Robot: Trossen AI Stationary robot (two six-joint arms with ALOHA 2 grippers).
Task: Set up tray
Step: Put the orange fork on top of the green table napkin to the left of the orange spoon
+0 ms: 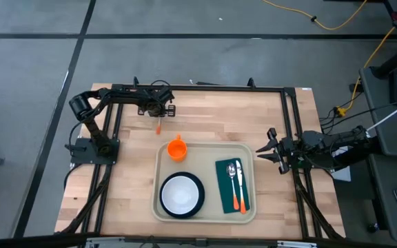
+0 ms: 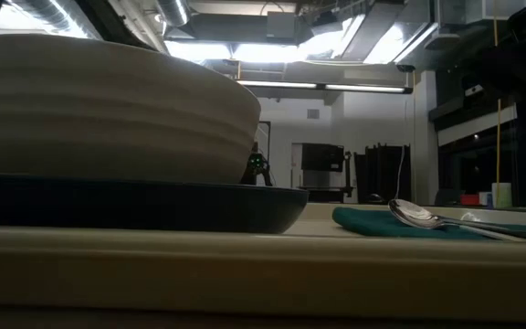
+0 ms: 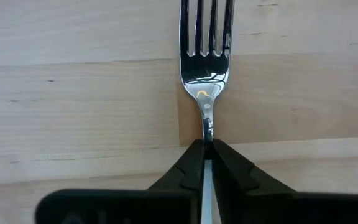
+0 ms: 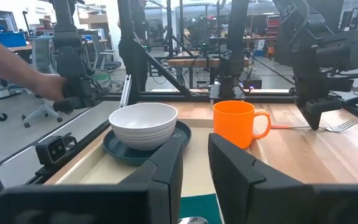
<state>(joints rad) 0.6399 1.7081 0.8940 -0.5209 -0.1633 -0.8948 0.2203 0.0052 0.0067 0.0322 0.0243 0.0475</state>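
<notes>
The left gripper (image 1: 158, 118) pinches a fork (image 3: 205, 62) on the table beyond the tray (image 1: 158, 165), past the orange cup (image 1: 176, 148), while the right gripper (image 1: 266, 152), fingers a little apart, waits beside the tray.

The wooden table (image 1: 212, 124) carries the beige tray (image 1: 208, 215) and a fork (image 1: 158, 126).
</notes>
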